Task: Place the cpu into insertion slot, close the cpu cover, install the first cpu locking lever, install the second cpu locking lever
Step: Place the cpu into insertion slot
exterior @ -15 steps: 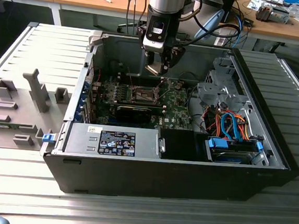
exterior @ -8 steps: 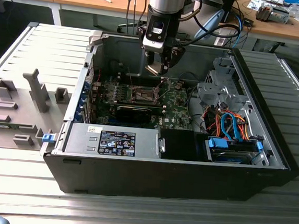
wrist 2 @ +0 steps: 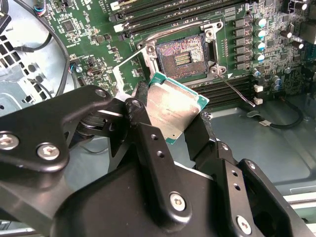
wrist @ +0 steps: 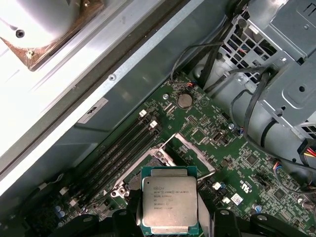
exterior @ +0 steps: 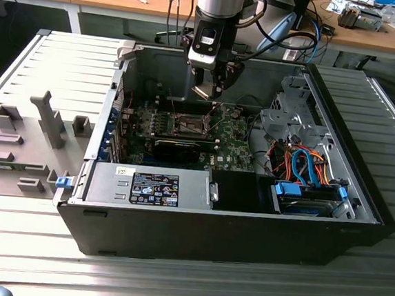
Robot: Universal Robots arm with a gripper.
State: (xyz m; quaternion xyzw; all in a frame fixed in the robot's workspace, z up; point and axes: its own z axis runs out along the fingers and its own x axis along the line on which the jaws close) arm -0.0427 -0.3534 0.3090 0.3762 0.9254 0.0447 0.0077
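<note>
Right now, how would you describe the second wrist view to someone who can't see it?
A black gripper holds a small silver chip by its edges, above an open square socket on a green circuit board. The socket is empty.

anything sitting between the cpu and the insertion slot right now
Nothing visible does. The pincer holds the cpu above the board, and the insertion slot lies bare, with the cpu cover swung open to one side.

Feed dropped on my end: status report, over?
Status: gripper shut on cpu. Held above board, insertion slot empty. Open cpu cover, slot unobstructed.
</note>
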